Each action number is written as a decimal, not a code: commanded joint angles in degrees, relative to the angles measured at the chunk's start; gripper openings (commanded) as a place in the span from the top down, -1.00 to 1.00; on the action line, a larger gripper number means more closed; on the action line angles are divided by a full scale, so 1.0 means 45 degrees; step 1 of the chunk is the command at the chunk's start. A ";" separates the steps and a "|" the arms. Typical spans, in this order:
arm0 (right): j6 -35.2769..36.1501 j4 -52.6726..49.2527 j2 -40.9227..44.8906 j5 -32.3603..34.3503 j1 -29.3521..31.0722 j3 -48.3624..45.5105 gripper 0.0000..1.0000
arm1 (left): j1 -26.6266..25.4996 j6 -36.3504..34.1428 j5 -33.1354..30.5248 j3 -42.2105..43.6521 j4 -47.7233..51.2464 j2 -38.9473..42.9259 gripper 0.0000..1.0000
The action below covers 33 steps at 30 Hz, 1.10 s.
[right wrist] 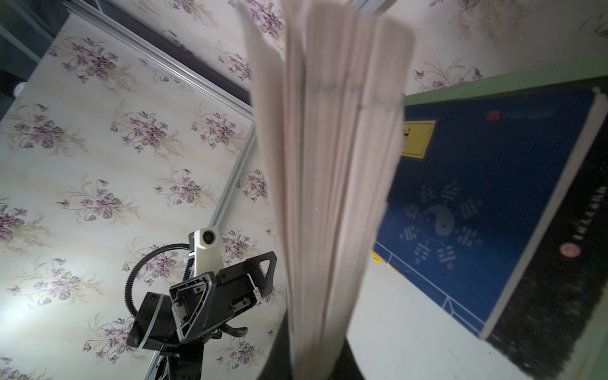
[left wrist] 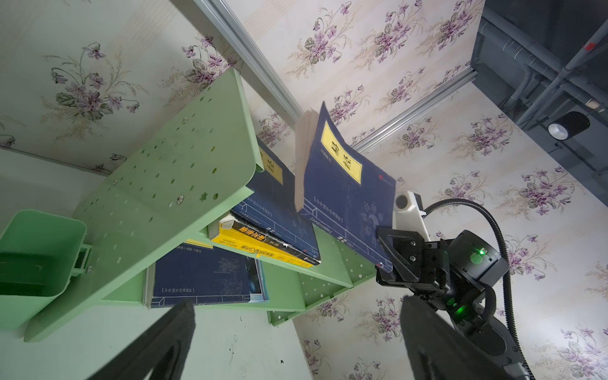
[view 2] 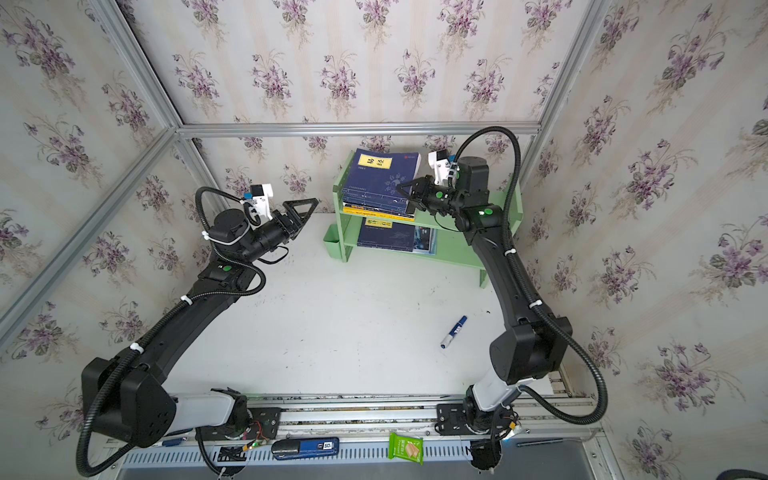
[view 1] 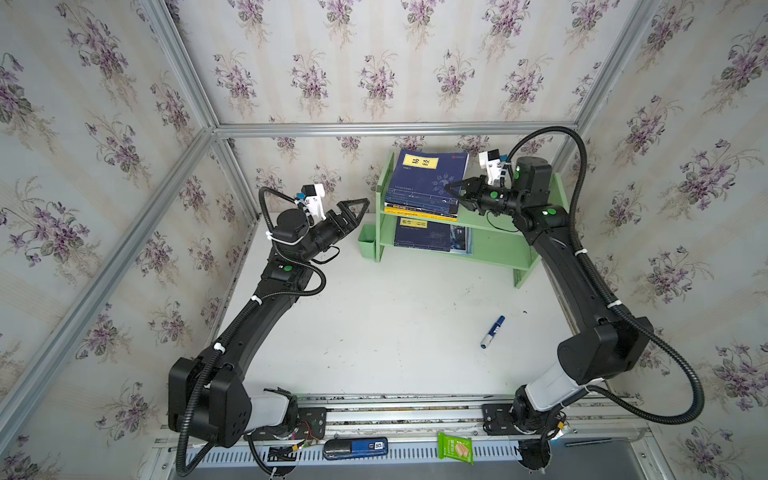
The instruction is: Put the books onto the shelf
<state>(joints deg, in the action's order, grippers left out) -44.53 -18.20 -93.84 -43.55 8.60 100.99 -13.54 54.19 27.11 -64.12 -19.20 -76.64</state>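
Navy book [view 1: 419,183], pinched by the right gripper [view 1: 453,189], hangs tilted just above the stack [view 1: 419,210] on the upper tier of the shelf [view 1: 494,249]. Level it, lower it flat, then release. The left gripper [view 1: 359,212] stands wide and empty beside the shelf.

- shelf [view 1: 498,249]: pale green, two tiers, upright, far side of table.
- raised navy book [view 1: 428,174]: yellow label, tilted above upper-tier stack.
- upper-tier stack [view 1: 419,210]: navy, black, yellow books, flat.
- lower tier: lower navy book [view 1: 419,237] flat on magazine [view 1: 464,242].
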 commanded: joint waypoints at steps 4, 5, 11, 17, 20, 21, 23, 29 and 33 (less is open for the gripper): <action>0.0249 -0.0163 -0.0746 0.0503 0.0018 0.0864 1.00 | 0.0001 -0.0632 0.0056 -0.0105 0.0167 -0.0265 -0.99; 0.0231 -0.0184 -0.0874 0.0512 0.0021 0.0967 1.00 | 0.0004 -0.0693 0.0049 -0.0144 0.0192 -0.0357 -0.99; 0.0153 -0.0137 -0.1379 0.0810 0.0011 0.1236 1.00 | 0.0001 -0.0695 0.0176 -0.0333 0.0224 -0.0805 -0.99; 0.0043 -0.0179 -0.1857 0.0699 0.0024 0.1676 1.00 | 0.0001 -0.0722 0.0105 -0.0475 0.0205 -0.1138 -0.99; -0.0044 -0.0107 -0.1951 0.0501 0.0022 0.1718 1.00 | 0.0011 -0.0648 0.0165 -0.0698 0.0165 -0.1435 -0.99; -0.0062 -0.0085 -0.1992 0.0432 0.0022 0.1718 1.00 | 0.0002 -0.0597 0.0183 -0.0828 0.0165 -0.1563 -0.99; -0.0140 0.0018 -0.2049 0.0205 0.0025 0.1712 1.00 | 0.0001 -0.0545 0.0285 -0.1103 0.0174 -0.1826 -0.99; -0.0260 0.0234 -0.2203 -0.0185 0.0027 0.1717 1.00 | -0.0026 -0.0233 0.0632 -0.1781 0.0089 -0.2541 -0.99; -0.0231 0.0205 -0.2303 -0.0210 0.0022 0.1733 1.00 | -0.0124 -0.0076 0.0664 -0.2011 0.0009 -0.2828 -0.99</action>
<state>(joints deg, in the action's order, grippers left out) -45.60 -20.99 -103.92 -43.16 8.62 107.59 -13.78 53.15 29.06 -72.25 -17.32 -88.95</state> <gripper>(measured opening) 0.122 0.993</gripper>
